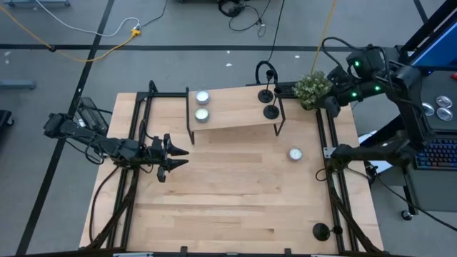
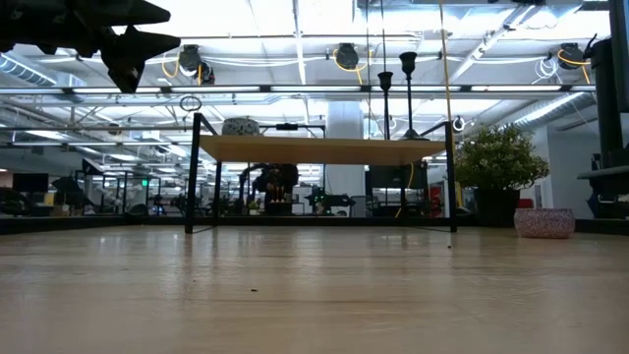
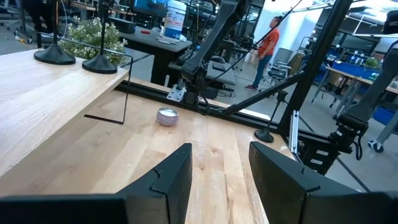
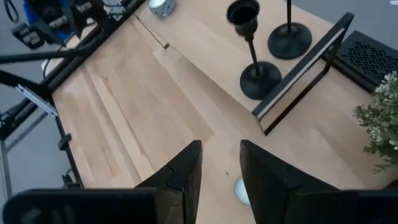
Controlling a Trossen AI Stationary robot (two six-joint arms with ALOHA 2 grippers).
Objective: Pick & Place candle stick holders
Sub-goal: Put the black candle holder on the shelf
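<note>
High view: your landmark is the raised wooden shelf [image 1: 235,114] standing on the worktop [image 1: 228,207]. Two candle stick holders [image 1: 270,103] stand on the shelf's right end, one just behind the other. Two tealights [image 1: 202,105] sit on its left end. A third tealight [image 1: 295,153] lies on the worktop, in front of the shelf's right end. A third candle stick holder [image 1: 321,230] stands well apart from the shelf, at the worktop's front right corner. Your left gripper [image 1: 177,158] hovers in front of the shelf's left end, jaws spread and holding nothing. Your right gripper [image 1: 330,105] hangs beside the shelf's right end, next to a small potted plant [image 1: 312,88].

Low view: you see the shelf [image 2: 324,149] edge-on on thin black legs, with the two holders [image 2: 396,84] rising from its right part. The left gripper [image 2: 133,44] hangs up and to the left of the shelf. The plant [image 2: 499,162] stands to the right of the shelf.

Left wrist view: the left gripper [image 3: 219,168] has its jaws parted and empty. The loose tealight [image 3: 167,116] lies just past the shelf's leg; two holder bases [image 3: 78,59] rest on the shelf top.

Right wrist view: the right gripper [image 4: 219,163] has its jaws apart, nothing between them, above the worktop by the shelf's end. The two holders [image 4: 258,59] stand on the shelf.
</note>
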